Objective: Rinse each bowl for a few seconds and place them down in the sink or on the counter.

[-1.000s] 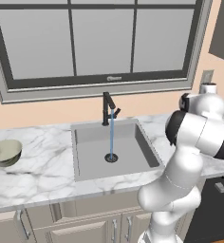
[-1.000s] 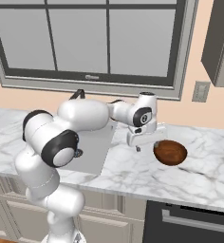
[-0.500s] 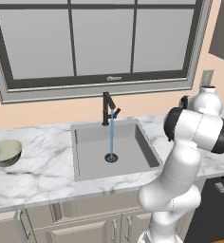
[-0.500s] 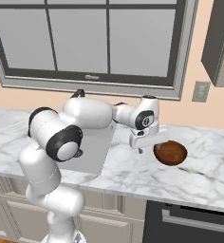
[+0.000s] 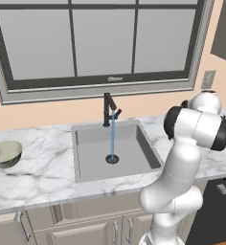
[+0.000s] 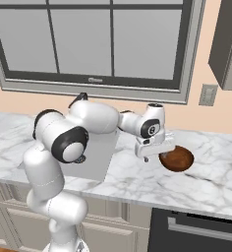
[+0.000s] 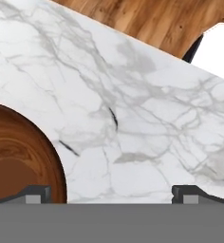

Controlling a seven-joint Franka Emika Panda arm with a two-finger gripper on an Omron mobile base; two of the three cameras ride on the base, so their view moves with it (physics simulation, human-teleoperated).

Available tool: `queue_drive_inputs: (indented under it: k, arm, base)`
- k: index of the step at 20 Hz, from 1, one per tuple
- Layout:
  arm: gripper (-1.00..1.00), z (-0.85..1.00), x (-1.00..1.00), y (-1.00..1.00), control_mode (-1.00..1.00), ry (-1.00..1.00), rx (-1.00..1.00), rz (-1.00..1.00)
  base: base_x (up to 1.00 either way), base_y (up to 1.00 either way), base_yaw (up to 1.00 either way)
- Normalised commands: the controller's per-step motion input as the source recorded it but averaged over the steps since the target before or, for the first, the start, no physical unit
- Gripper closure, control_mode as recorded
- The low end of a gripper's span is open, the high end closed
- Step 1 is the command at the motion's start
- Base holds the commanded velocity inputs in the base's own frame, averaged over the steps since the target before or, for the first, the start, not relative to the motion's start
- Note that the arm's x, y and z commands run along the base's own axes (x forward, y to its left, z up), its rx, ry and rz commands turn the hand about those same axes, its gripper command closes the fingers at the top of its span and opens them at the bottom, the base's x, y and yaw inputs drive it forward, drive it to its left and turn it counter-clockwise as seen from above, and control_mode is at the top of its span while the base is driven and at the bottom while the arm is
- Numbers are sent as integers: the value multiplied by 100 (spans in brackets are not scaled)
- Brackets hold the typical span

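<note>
the tool point(image 6: 155, 156) is held with its jaws wide apart just beside the empty brown bowl point(image 6: 176, 158) on the counter point(image 6: 211, 182). farther left, water is seen running into the sink point(image 5: 93, 158), and the beige bowl point(image 5: 5, 153) beyond looks empty.

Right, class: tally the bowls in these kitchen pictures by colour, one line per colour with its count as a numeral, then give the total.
Pale greenish-beige bowl, on the counter left of the sink: 1
Dark reddish-brown bowl, on the counter right of the sink, by the open gripper: 1
Total: 2
</note>
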Motion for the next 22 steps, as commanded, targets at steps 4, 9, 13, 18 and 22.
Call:
queue_drive_inputs:
  k: [4, 9, 13, 18, 22]
  arm:
    - [-100, -7, 14, -18, -100, 0, 0, 0]
    - [-100, -5, 15, -20, -100, 0, 0, 1]
    - [-100, -10, 14, -13, -100, 0, 0, 1]
    - [-100, -17, 12, -7, -100, 0, 0, 2]
    - [-100, -12, 16, -11, -100, 0, 0, 2]
  base:
    - [0, 0, 0]
    - [0, 0, 0]
    - [0, 0, 0]
    - [0, 0, 0]
    - [0, 0, 0]
